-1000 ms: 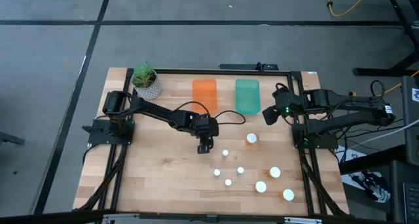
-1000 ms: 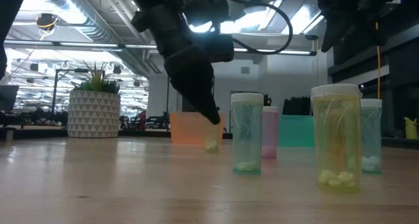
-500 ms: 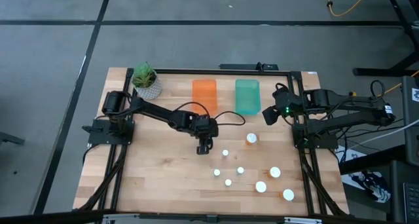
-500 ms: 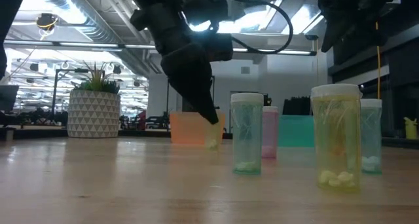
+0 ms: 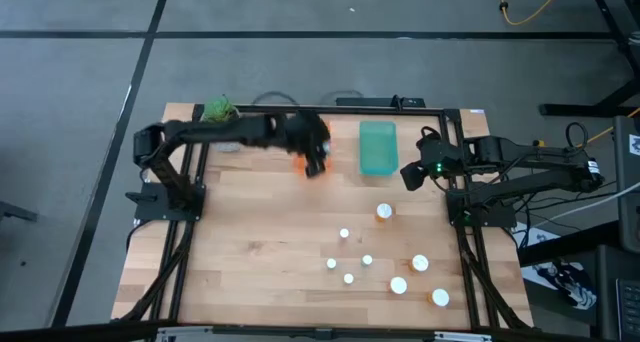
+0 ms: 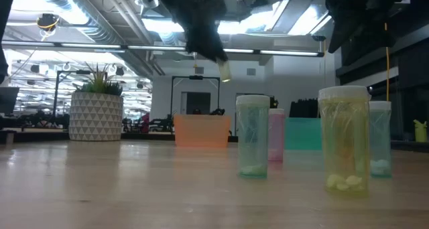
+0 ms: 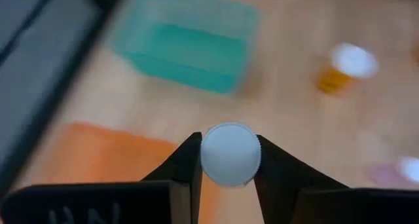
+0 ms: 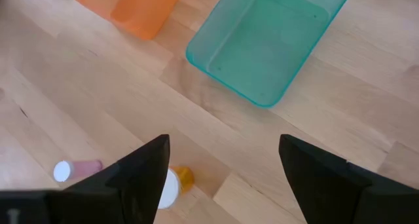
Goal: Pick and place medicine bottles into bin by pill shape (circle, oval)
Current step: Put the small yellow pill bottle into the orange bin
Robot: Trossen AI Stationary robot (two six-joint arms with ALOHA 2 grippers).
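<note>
My left gripper [image 5: 316,164] hangs over the orange bin [image 5: 299,165], shut on a small white-capped medicine bottle [image 7: 230,153]. The low view shows that bottle [image 6: 225,71] high above the table. My right gripper [image 5: 410,174] hovers open beside the teal bin [image 5: 378,147], holding nothing. Several more bottles stand upright on the wood at the near right, among them an amber one [image 5: 384,212] and small ones [image 5: 344,234] [image 5: 367,260]. My left gripper pinches the bottle between its two fingers at the sides of the white cap [image 7: 208,160]. The fingers slant down toward the right. The bottle is lifted clear and sticks out below the fingertips [image 6: 225,71], above the orange bin.
A potted plant [image 5: 220,109] stands at the far left corner, partly under my left arm. The two bins sit side by side at the far edge. In the low view, bottles [image 6: 253,135] [image 6: 344,138] stand close to the camera. Bare wood lies at the near left.
My left gripper has shut on a small bottle standing mid-table. It has then risen and swung toward the far edge, carrying the bottle clear of the table to above the orange bin.
</note>
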